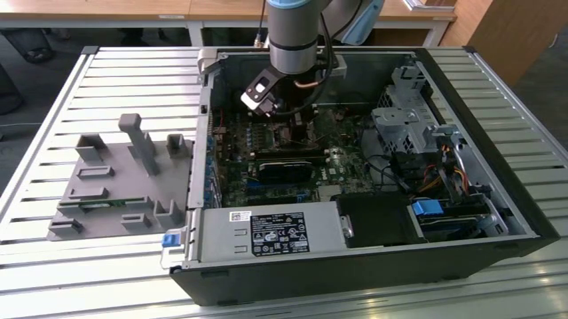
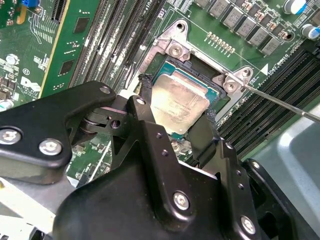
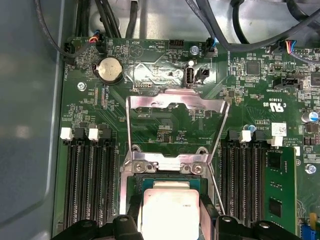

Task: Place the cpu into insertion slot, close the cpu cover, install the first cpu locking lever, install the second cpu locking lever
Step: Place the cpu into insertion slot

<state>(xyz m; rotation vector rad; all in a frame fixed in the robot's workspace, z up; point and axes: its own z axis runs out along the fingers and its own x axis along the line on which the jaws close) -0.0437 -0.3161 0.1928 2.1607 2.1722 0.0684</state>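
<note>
- We are seeing the cpu (image 2: 180, 102) lying flat over the slot (image 2: 186, 64), metal top facing up; being square, it has no long axis.
- We are finding the gripper (image 2: 176, 106) narrow-jawed, pinching the cpu by two opposite edges.
- We are failing to tell whether it is fully seated, as it is hiding most of the slot.
- We are seeing the cover (image 3: 175, 98) swung open beyond the slot, and a thin lever (image 2: 280, 101) sticking out sideways.
- In the first wrist view, the frame edge is cutting off the cpu's near part.
</note>
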